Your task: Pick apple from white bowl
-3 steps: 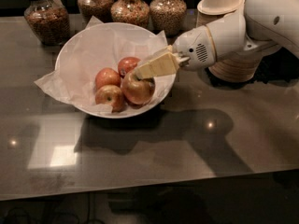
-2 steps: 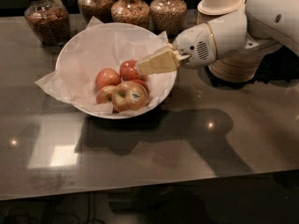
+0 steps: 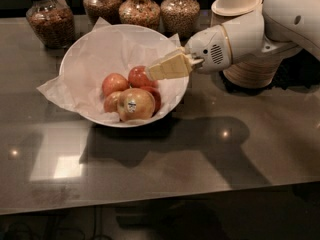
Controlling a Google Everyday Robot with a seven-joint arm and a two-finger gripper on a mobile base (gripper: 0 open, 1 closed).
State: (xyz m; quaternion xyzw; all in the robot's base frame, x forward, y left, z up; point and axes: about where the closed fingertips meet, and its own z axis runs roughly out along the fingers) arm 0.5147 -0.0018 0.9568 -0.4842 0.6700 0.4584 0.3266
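Pincer (image 3: 151,73) hangs over the white bowl (image 3: 175,100), above the apple (image 3: 134,104), holding nothing; you cannot tell its opening.

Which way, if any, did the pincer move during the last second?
Yes. Against the white bowl, the pincer has lifted slightly up and back toward the right rim, away from the apple; it now hovers over the redder apples.
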